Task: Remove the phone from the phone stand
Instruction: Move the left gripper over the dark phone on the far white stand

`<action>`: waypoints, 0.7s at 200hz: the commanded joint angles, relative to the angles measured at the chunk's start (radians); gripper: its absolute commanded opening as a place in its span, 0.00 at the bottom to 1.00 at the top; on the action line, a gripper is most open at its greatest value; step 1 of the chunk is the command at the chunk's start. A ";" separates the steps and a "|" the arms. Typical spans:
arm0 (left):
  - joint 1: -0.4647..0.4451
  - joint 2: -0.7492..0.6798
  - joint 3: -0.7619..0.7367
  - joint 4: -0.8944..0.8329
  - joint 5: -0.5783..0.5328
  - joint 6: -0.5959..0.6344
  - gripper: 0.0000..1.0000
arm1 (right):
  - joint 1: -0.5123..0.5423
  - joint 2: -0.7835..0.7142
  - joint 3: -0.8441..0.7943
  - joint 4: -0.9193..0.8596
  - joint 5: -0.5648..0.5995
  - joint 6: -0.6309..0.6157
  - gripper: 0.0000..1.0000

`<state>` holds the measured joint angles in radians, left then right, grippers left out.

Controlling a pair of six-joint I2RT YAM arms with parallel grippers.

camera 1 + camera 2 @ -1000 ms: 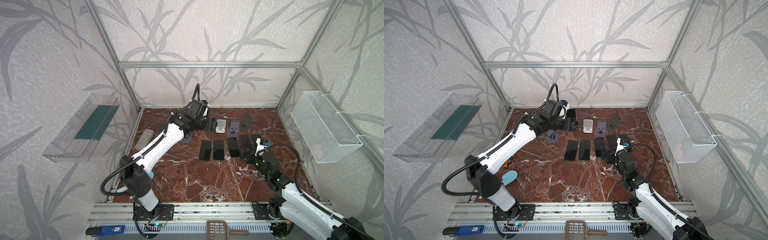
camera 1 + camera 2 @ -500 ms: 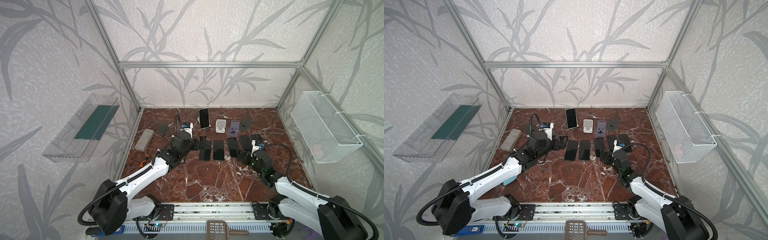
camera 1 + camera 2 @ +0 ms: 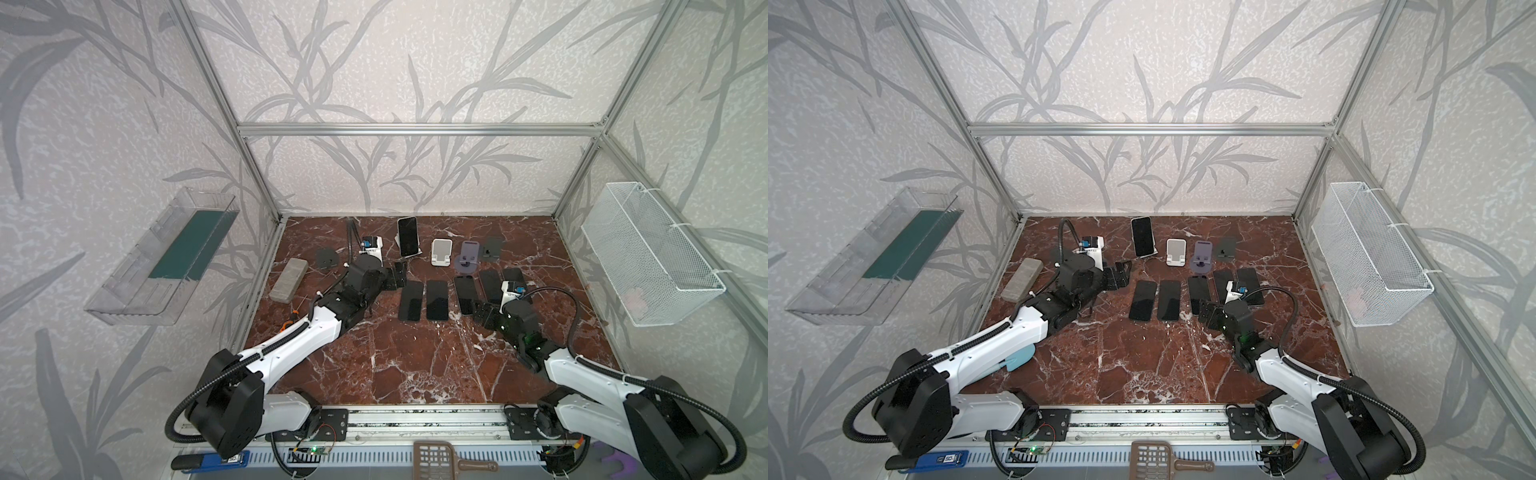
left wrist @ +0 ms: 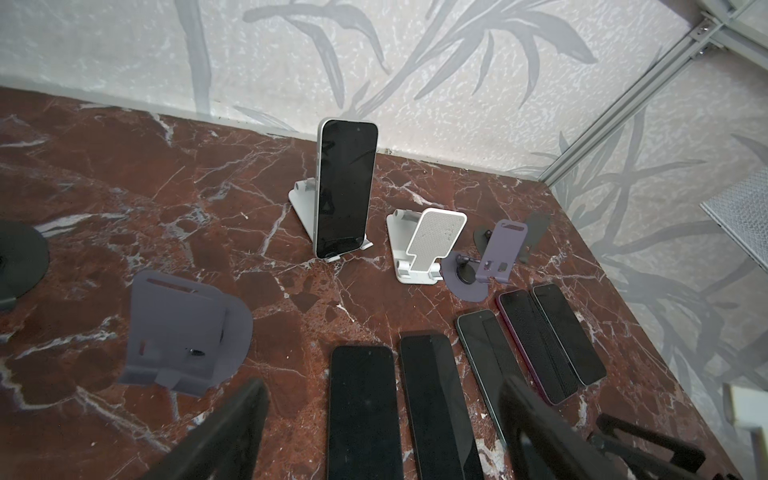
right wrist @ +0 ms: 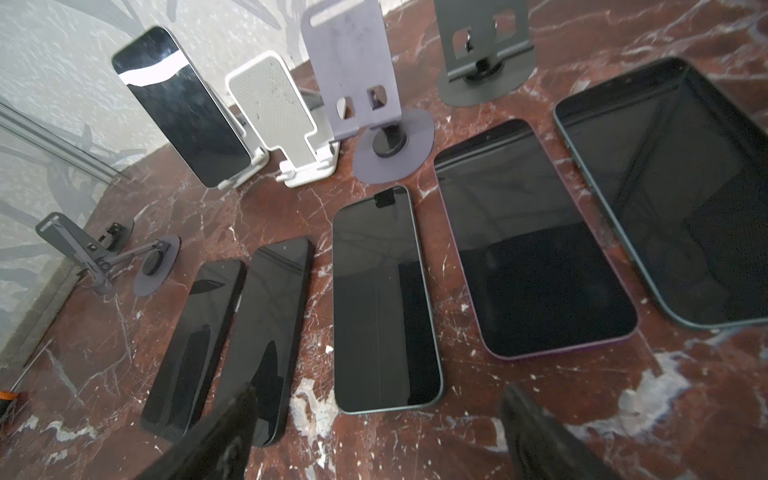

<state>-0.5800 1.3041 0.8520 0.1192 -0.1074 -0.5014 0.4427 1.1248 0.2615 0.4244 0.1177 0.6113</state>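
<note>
A black-screened phone (image 3: 407,236) leans upright in a white phone stand (image 4: 300,203) at the back of the marble floor, also seen in the wrist views (image 4: 345,189) (image 5: 183,108). My left gripper (image 3: 398,275) (image 4: 384,432) hovers well above the table, in front of and left of it, well apart from it. Its jaws are open with nothing between them. My right gripper (image 3: 482,312) (image 5: 378,432) is open and empty over the near end of the row of flat phones.
Several phones (image 3: 436,299) lie flat in a row mid-floor. Empty stands sit behind them: white (image 3: 441,251), purple (image 3: 468,257), dark grey (image 3: 492,248), and one more at the left (image 3: 327,258). A grey block (image 3: 289,279) lies left. A wire basket (image 3: 648,257) hangs on the right wall.
My left arm has pulled back from the rear stand to the row of flat phones, uncovering the phone on its stand. The right gripper has shifted only slightly.
</note>
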 commanded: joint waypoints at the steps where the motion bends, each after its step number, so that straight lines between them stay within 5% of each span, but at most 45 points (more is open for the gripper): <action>1: 0.003 0.032 0.086 -0.083 -0.087 -0.029 0.85 | 0.004 -0.011 0.031 0.030 -0.019 0.010 0.91; 51: -0.019 0.211 0.321 -0.254 -0.288 -0.060 0.88 | 0.004 -0.126 -0.004 -0.002 0.061 -0.002 0.92; 71: -0.029 0.326 0.454 -0.328 -0.358 -0.073 0.99 | 0.005 -0.137 -0.010 -0.003 0.065 -0.004 0.92; 140: -0.034 0.807 1.166 -0.792 -0.464 -0.072 0.99 | 0.006 -0.177 -0.008 -0.020 0.048 -0.002 0.94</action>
<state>-0.6125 2.0064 1.8484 -0.4427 -0.5102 -0.5507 0.4454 0.9871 0.2615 0.4145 0.1562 0.6125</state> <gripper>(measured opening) 0.991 0.935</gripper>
